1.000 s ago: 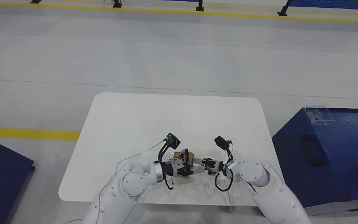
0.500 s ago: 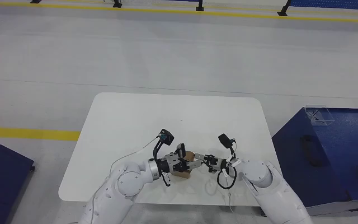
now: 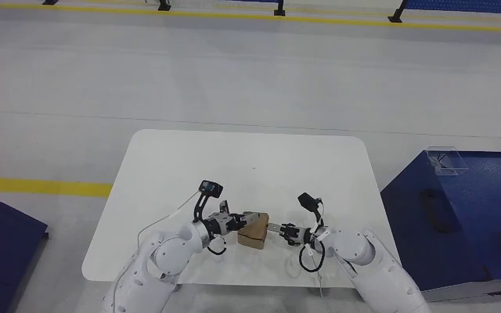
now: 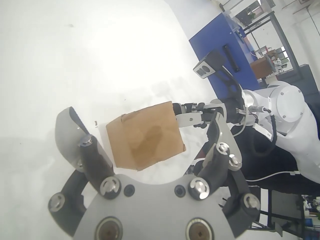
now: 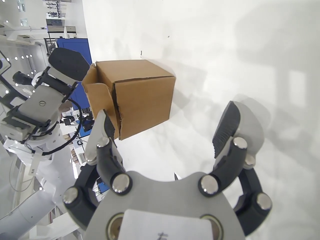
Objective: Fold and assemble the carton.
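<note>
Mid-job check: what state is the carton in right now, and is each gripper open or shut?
carton: formed into a box, resting on the table, one end flap ajar, clamped by neither gripper.
left gripper: open, carton just ahead of its spread fingers.
right gripper: open, one finger beside the carton's corner; contact unclear.

Your carton sits between the two grippers
The carton (image 3: 254,232) rests on the table (image 3: 235,156), close to the edge nearest the robot and about midway along it. You have the left gripper (image 3: 232,224) just beside its left side and the right gripper (image 3: 276,232) just beside its right. A cabinet (image 3: 442,227) stands off the table's right end
</note>
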Controlling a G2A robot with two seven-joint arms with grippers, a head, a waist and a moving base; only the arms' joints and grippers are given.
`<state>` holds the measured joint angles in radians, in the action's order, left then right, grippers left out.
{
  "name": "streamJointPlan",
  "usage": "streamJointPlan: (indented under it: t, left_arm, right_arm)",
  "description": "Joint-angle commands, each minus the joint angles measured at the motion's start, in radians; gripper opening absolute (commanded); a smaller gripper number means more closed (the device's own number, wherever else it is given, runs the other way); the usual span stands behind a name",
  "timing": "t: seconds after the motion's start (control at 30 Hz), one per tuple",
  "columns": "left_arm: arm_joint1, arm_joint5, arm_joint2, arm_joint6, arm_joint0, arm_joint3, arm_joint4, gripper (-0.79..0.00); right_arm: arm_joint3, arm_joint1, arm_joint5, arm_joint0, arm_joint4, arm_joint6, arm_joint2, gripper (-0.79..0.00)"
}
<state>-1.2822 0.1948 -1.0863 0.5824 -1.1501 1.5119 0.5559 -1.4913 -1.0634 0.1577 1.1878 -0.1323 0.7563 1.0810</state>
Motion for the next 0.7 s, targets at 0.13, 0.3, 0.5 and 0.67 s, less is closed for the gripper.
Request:
streamJointPlan:
  t: [0.13,0.3,0.5,0.67]
  left_arm:
    - [-0.007,-0.009,0.020,0.036,0.028,-0.067,-0.060,0.000]
    - [-0.009,-0.024,0.032,0.060,0.046,-0.103,-0.066,0.000]
    - [-0.011,-0.071,0.049,0.071,0.063,-0.127,-0.029,0.000]
    - [-0.011,-0.093,0.056,0.084,0.072,-0.136,-0.013,-0.040]
  right_arm:
    - [0.023,-0.009,-0.008,-0.020,0.008,0.001,-0.022,0.000]
    - [0.031,-0.014,-0.009,-0.027,0.007,0.001,-0.035,0.000]
    - [0.037,-0.019,-0.007,-0.034,0.000,0.001,-0.048,0.000]
    - [0.040,-0.021,-0.008,-0.036,-0.004,0.004,-0.050,0.000]
